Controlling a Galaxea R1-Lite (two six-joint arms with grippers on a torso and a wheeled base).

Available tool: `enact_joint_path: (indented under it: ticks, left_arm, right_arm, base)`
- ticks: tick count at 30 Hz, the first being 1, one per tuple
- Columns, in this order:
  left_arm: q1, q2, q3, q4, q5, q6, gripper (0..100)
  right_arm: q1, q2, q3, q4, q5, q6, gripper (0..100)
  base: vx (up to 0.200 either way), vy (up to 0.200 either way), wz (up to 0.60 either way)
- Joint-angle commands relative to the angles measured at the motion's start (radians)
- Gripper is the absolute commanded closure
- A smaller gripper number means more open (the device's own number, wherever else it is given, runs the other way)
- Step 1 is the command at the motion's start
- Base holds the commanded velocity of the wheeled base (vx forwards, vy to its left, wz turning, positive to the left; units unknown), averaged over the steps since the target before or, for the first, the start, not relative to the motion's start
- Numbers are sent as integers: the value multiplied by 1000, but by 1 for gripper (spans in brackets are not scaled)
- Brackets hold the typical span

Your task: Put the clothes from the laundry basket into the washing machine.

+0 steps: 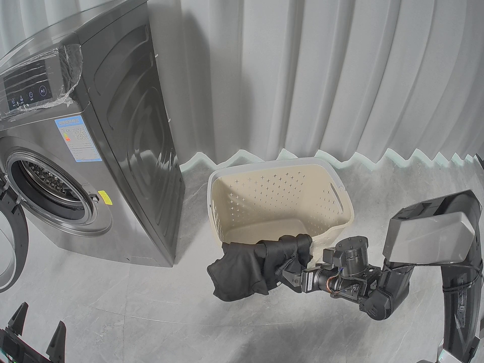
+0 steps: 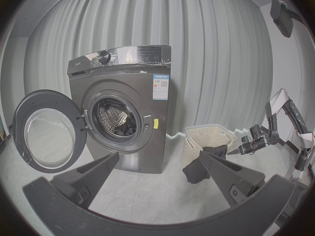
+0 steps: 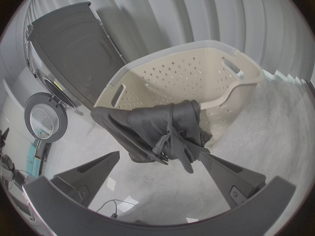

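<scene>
In the head view the grey washing machine [image 1: 126, 127] stood at the left on the pale floor [image 1: 151, 303]. Its control panel [image 1: 27, 89] was under wrinkled plastic film, a blue-and-white label [image 1: 78, 138] was stuck to the front, and a small yellow sticker [image 1: 105, 197] sat just beside the round opening; the print was too small to make out. The door [image 1: 12, 243] hung swung open at the picture's left edge. The cream laundry basket [image 1: 282, 165] stood near the machine's right side with a strip of bare floor between them, and its far rim lay close to the pleated curtain [image 1: 302, 66]. A dark garment [image 1: 242, 273] lay draped over the basket's near rim, most of it hanging crumpled outside. The right pincer [image 1: 288, 274] was up against the bunched end. The left pincer [image 1: 36, 328] was low at the near left, well apart from the basket, fingers spread and holding nothing. In the left wrist view the open door left the drum [image 2: 113, 115] unobstructed, with dark clothes [image 2: 126, 129] already lying at its bottom and open floor stretching from the machine's front to the basket. In the right wrist view the right pincer's fingers stood wide apart, gripping nothing. The garment's knotted folds hung between them, one fold near a fingertip, and a seam ran down the matte charcoal fabric.
</scene>
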Motion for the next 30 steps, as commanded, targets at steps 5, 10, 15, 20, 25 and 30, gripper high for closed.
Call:
enact_joint_path:
  ticks: [5, 10, 15, 20, 25, 30]
  left_arm:
    - [0, -16, 15, 0, 0, 0, 0]
    - [0, -16, 15, 0, 0, -2, 0]
    - [0, -16, 15, 0, 0, -2, 0]
    - [0, -16, 15, 0, 0, -2, 0]
    - [0, -16, 15, 0, 0, -2, 0]
    - [0, -16, 15, 0, 0, -2, 0]
  right_arm:
    - [-33, 61, -199, 154, 3, -30, 0]
    - [-31, 97, -319, 246, 3, -36, 0]
    - [-30, 117, -377, 281, -3, -36, 0]
    - [-31, 144, -411, 287, -5, -38, 0]
    - [-33, 150, -435, 286, -6, -38, 100]
    - [-31, 160, -441, 274, -6, -36, 100]
  base:
    - [0, 0, 0]
    - [0, 0, 0]
    - [0, 0, 0]
    - [0, 0, 0]
    - [0, 0, 0]
    - [0, 0, 0]
